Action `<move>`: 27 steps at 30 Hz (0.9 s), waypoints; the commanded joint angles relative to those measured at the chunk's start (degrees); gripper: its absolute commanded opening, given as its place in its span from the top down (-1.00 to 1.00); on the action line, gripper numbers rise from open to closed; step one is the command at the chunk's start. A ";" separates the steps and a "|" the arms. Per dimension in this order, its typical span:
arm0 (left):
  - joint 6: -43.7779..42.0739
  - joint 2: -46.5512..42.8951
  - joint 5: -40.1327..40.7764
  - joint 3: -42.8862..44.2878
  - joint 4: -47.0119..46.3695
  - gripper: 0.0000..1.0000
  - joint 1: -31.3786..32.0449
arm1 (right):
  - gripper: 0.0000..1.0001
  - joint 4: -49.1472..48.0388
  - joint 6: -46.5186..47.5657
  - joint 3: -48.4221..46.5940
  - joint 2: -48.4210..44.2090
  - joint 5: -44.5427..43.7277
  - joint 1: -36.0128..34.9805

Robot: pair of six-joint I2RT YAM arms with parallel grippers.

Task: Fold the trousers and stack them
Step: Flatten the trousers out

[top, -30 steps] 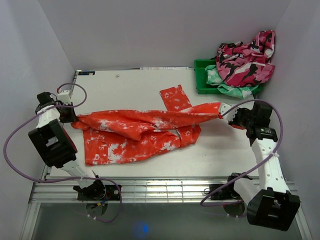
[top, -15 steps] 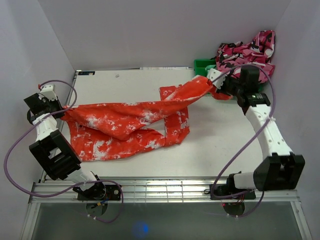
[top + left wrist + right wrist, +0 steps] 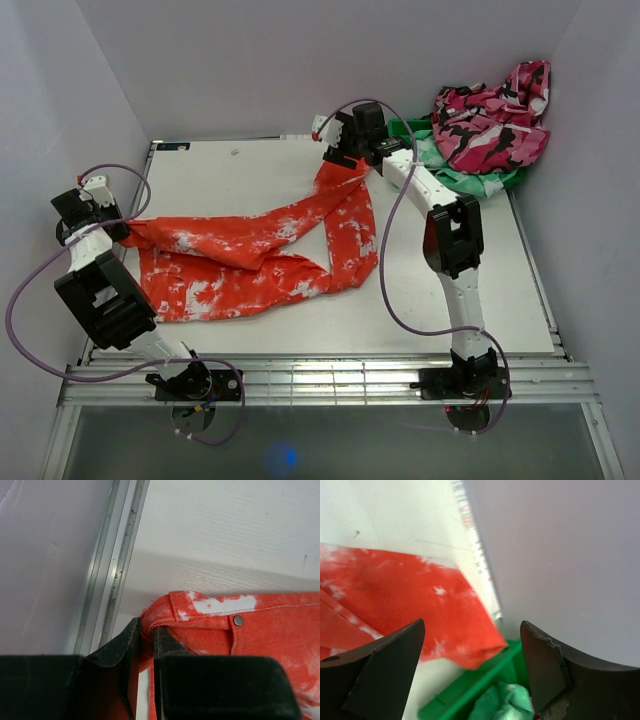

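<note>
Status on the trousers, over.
Left end effector shut on trousers waistband corner. Right end effector open, empty, above leg end. Trousers unfolded on table. Green bin close by.

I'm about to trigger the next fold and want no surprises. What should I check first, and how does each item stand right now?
1. Grip: left gripper clamped on the waistband of the trousers: ok.
2. Release: right gripper jaws open, nothing between them: ok.
3. Cloth lying flat: not ok, the legs are twisted and overlapping.
4. Leg end clear of the green bin: cannot tell, the right arm covers it from above.
5. The pink camouflage garment apart from the trousers: ok.
</note>
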State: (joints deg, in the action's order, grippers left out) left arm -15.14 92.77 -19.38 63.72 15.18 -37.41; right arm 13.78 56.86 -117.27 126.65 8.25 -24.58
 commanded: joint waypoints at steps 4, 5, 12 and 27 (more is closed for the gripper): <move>-2.44 -2.32 -3.82 4.04 9.60 0.20 -0.38 | -0.85 20.67 -5.97 1.31 -4.19 -5.09 1.55; -2.96 -2.85 -4.26 4.13 10.39 -0.08 -0.38 | -0.95 21.11 -6.93 4.91 -8.74 -4.30 1.72; -7.79 -6.28 -6.89 6.24 22.07 -0.75 -0.38 | -0.73 27.17 -24.32 18.04 -14.60 10.36 2.52; -20.29 -10.78 -13.15 -6.06 31.41 -0.61 -0.21 | -0.65 10.05 -38.58 22.87 -1.06 0.63 2.87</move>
State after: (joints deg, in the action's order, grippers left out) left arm -32.99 81.76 -30.52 59.79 45.08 -37.69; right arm 29.45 21.12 -97.10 125.38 11.57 -21.87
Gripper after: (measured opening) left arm 0.807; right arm 0.834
